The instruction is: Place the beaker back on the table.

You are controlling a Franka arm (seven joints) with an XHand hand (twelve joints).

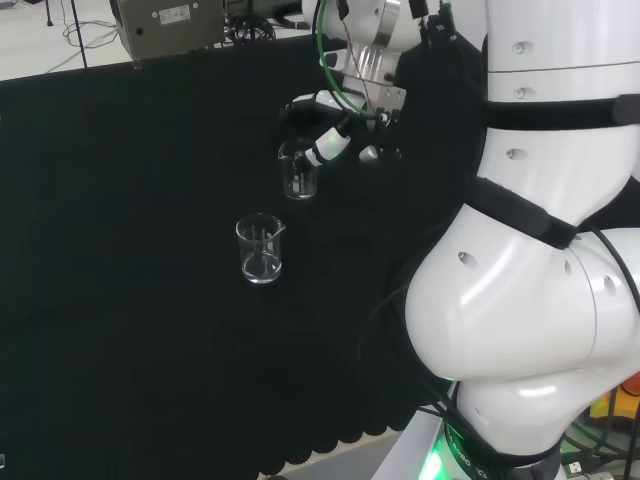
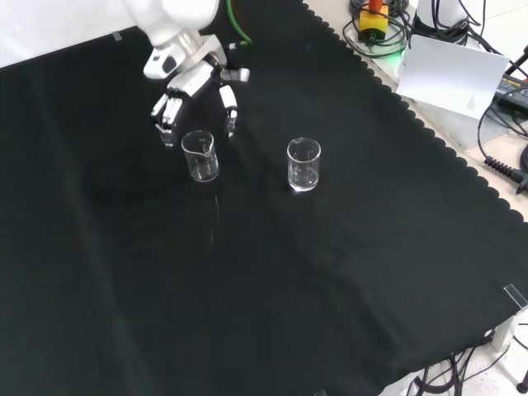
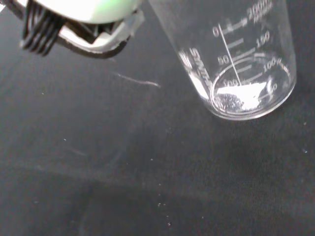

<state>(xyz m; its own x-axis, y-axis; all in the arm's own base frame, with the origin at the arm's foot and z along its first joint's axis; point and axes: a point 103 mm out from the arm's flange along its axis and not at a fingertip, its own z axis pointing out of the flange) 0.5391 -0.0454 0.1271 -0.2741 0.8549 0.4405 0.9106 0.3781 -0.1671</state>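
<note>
A clear glass beaker stands upright on the black cloth just in front of the hand. The hand's fingers are spread and relaxed, pointing down on either side behind the beaker's rim, and I see no contact with the glass. From behind, the same beaker stands just left of the hand. Close up, the beaker rests with its base flat on the cloth, and a white part of the hand sits apart from it.
A second clear beaker stands upright to the right of the first in the front view, nearer the camera in the head view. The arm's white links fill the head view's right. Grey equipment sits beyond the cloth's far edge.
</note>
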